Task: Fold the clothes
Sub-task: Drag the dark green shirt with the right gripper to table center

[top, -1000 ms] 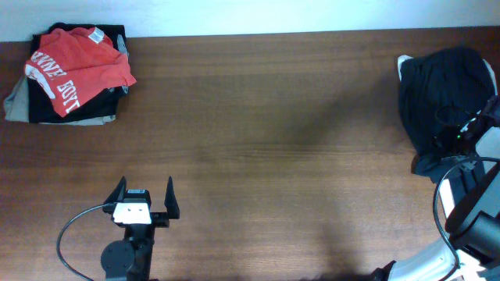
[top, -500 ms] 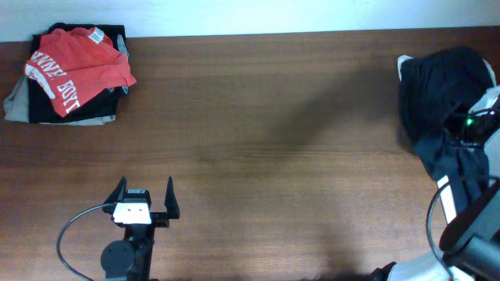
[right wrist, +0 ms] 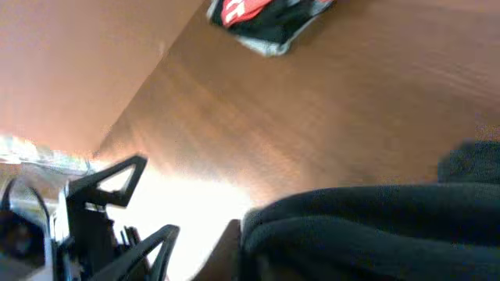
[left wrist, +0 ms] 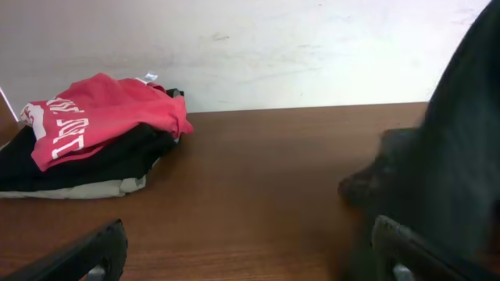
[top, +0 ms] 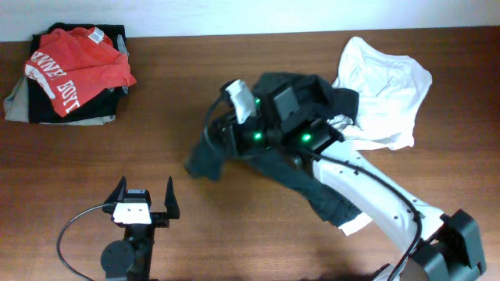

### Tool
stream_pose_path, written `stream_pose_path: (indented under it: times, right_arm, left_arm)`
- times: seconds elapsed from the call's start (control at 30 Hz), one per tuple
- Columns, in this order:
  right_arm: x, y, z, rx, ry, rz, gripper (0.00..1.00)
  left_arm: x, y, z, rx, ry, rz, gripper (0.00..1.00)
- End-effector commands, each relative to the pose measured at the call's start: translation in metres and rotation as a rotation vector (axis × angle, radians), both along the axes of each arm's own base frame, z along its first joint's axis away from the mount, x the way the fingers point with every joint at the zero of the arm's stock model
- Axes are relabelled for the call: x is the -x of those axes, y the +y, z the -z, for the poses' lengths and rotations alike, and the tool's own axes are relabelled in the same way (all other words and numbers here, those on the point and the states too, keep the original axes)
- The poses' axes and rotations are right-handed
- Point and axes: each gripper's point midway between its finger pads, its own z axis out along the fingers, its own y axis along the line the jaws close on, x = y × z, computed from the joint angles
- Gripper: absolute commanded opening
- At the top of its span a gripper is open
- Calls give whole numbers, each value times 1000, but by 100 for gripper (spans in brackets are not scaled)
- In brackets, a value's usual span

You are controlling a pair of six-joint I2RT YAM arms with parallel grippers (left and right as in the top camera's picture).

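Hanging bunched in the closed jaws of the right gripper over the middle of the tabletop, the blackish-green T-shirt trails back along that arm; near the front left, the left gripper sits with jaws wide, holding nothing

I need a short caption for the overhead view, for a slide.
Right arm holds a dark T-shirt at the table's middle; the left gripper is open.

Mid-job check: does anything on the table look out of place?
Yes. The dark shirt is bunched up mid-table and hanging beneath the right arm rather than lying flat. A white garment lies crumpled at the far right.
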Motion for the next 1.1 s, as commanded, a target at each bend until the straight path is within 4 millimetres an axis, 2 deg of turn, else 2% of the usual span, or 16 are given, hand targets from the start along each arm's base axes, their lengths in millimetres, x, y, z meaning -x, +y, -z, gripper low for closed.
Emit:
stream_pose_path:
  times: [0.0, 0.03, 0.1, 0.17, 0.2, 0.23, 0.3, 0.33, 0.37, 0.5, 0.7, 0.77, 0.8, 0.93, 1.0, 1.07]
  right_arm:
    - [31, 24, -17, -14, -48, -94, 17]
    - [29, 22, -17, -15, -49, -88, 20]
    - [-4, -14, -23, -5, -38, 18, 49]
    - [-61, -125, -24, 40, 28, 297, 62]
    - [-83, -186, -17, 62, 74, 450, 79]
    - [-97, -249, -5, 89, 117, 584, 83]
    - [-96, -321, 17, 123, 228, 758, 88]
    - [-74, -382, 59, 245, 396, 936, 93]
    - [-57, -395, 88, 275, 522, 962, 96]
    - [-22, -390, 153, 343, 773, 932, 100]
    - [-38, -409, 182, 403, 762, 1003, 98]
    - [-44, -411, 198, 401, 772, 1007, 90]
    - [-53, -413, 204, 395, 748, 1013, 77]
    - [-72, -419, 200, 372, 664, 1033, 4]
    - [-90, -431, 174, 333, 603, 1061, 4]
    - [-113, -478, 83, 284, 460, 1156, 4]
  left_arm:
    - [0, 0, 2, -14, 2, 6, 99]
    - [0, 0, 2, -14, 2, 6, 99]
    - [0, 0, 2, -14, 2, 6, 99]
    - [0, 0, 2, -14, 2, 6, 99]
    - [0, 0, 2, -14, 2, 6, 99]
    - [0, 0, 2, -14, 2, 6, 99]
    - [0, 0, 2, -14, 2, 6, 99]
    - [0, 0, 2, -14, 2, 6, 99]
    - [0, 0, 2, -14, 2, 6, 99]
    - [0, 0, 2, -14, 2, 6, 99]
    - [0, 0, 2, -14, 2, 6, 99]
    - [0, 0, 2, -14, 2, 6, 99]
    - [0, 0, 2, -14, 2, 6, 99]
    - [0, 0, 2, -14, 2, 6, 99]
    - [0, 0, 2, -14, 2, 6, 99]
    - [0, 0, 2, -14, 2, 6, 99]
